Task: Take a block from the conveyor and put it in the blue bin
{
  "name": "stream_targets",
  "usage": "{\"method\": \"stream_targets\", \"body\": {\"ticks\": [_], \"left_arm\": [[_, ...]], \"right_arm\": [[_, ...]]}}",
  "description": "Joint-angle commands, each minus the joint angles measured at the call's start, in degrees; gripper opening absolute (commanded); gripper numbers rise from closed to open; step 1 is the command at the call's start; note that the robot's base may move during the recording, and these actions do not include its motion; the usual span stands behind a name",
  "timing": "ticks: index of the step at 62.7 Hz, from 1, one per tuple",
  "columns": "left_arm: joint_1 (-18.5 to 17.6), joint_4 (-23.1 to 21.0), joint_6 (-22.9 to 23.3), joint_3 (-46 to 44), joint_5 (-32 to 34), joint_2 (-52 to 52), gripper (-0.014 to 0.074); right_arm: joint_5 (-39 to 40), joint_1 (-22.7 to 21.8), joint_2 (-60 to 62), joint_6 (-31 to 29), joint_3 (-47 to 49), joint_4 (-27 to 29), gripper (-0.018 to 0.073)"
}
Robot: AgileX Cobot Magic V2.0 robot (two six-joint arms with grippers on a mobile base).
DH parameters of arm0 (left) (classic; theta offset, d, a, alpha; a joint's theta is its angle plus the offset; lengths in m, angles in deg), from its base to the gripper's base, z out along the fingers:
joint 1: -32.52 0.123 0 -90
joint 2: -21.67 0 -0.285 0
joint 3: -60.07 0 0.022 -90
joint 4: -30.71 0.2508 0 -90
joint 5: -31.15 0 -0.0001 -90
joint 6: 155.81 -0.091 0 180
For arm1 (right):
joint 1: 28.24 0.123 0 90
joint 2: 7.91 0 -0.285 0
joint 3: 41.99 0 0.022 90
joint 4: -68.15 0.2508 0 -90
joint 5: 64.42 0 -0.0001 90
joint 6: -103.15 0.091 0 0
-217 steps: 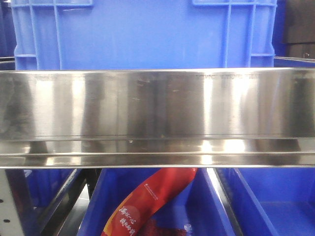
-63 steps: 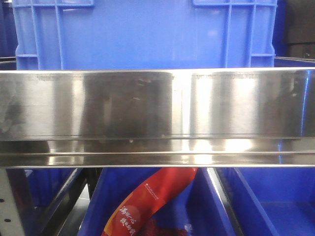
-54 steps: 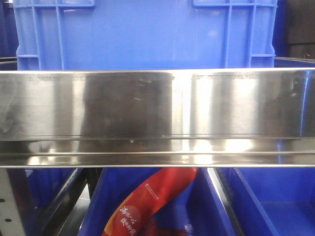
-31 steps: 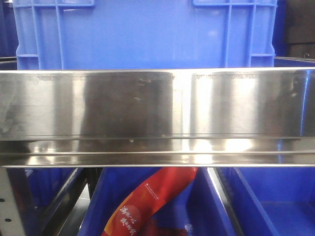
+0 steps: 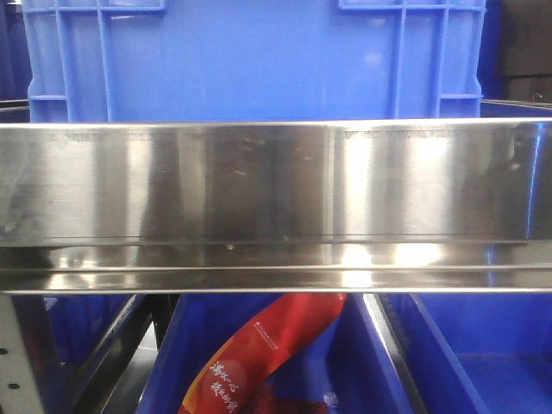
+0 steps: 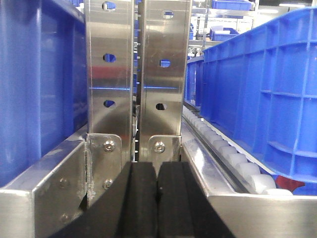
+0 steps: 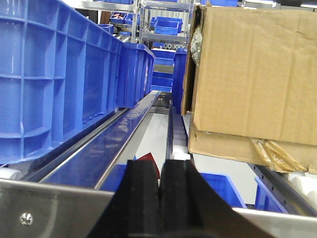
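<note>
No block and no dark conveyor belt show in any view. A big blue crate [image 5: 259, 60] stands behind a shiny steel rail [image 5: 276, 190] in the front view. Lower blue bins [image 5: 483, 354] sit under the rail. My left gripper [image 6: 157, 168] is shut and empty, its black pads pressed together, pointing at two steel uprights [image 6: 136, 74]. My right gripper [image 7: 160, 166] is shut and empty, pointing along a steel rail [image 7: 109, 139] with a blue bin [image 7: 220, 186] below it.
A red printed packet [image 5: 259, 354] lies in the lower middle bin. A cardboard box [image 7: 252, 74] sits close on the right in the right wrist view, with blue crates [image 7: 49, 74] on the left. A white roller track [image 6: 223, 148] and a blue crate [image 6: 267, 89] flank the left gripper.
Only the reflections on the steel rail have drifted slightly to the right. Nothing else has visibly moved.
</note>
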Motion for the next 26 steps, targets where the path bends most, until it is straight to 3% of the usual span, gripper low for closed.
{"method": "stream_targets", "body": {"ticks": [1, 26], "left_arm": [[0.1, 0.1, 0.0, 0.0, 0.5, -0.3, -0.0111], [0.1, 0.1, 0.0, 0.0, 0.5, -0.3, -0.0111]], "right_arm": [[1.1, -0.3, 0.2, -0.2, 0.0, -0.1, -0.0162], [1.1, -0.3, 0.2, -0.2, 0.0, -0.1, -0.0162]]}}
